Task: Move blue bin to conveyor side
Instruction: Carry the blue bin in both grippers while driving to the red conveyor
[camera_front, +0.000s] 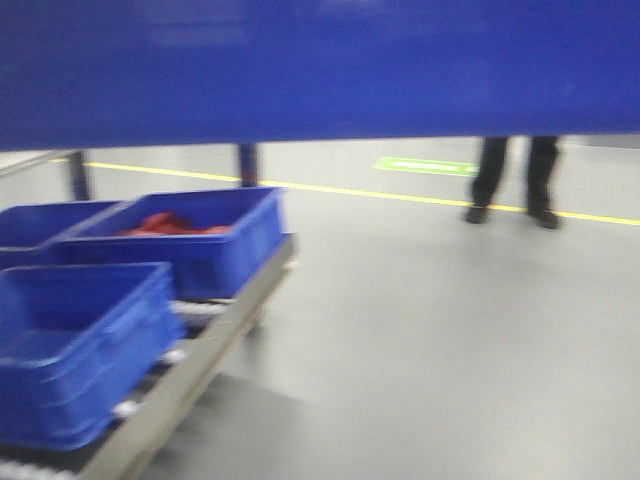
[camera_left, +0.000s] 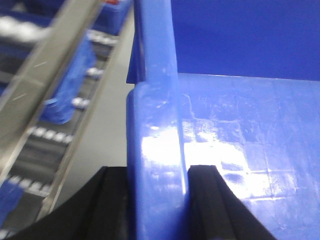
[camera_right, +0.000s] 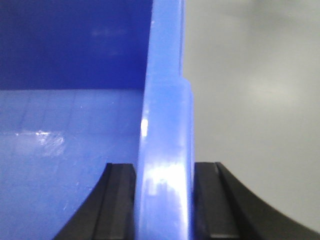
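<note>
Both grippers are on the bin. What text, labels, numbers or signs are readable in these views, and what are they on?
No text is readable in any view.
The green floor marking has white marks, too blurred to read.
The blue bin, clamped by the left gripper and right gripper, shows no label.
The smaller blue bins show no label in this blurred view.

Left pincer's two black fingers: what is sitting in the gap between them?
The thick side wall of the blue bin fills the left pincer, with a black finger on each side. The left wrist view shows it.
</note>
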